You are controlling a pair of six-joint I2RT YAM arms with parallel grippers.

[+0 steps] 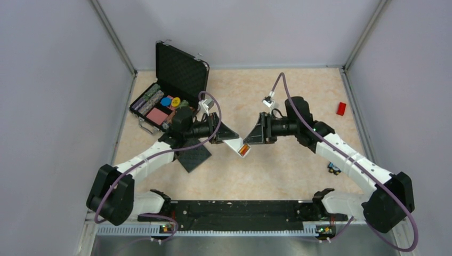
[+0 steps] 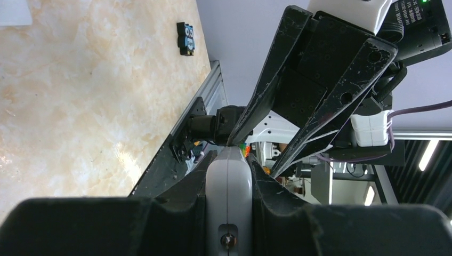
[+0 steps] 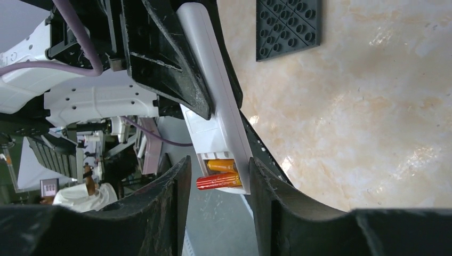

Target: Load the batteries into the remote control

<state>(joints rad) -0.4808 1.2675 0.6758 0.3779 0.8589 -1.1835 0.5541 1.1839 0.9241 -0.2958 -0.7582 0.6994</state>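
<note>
Two batteries (image 3: 218,174) lay in the remote control (image 3: 210,69), clamped in my left gripper (image 2: 228,160); my right gripper (image 3: 218,162) stood spread astride its end; battery lettering unreadable.

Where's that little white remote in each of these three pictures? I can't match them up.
Top external: white-grey rectangular remote control, centre, between the arms' tips.
Left wrist: bottom centre, seen edge-on.
Right wrist: centre, slanting, orange-red cylindrical batteries in its lower end.
Shared landmark: beige marbled tabletop.
</note>
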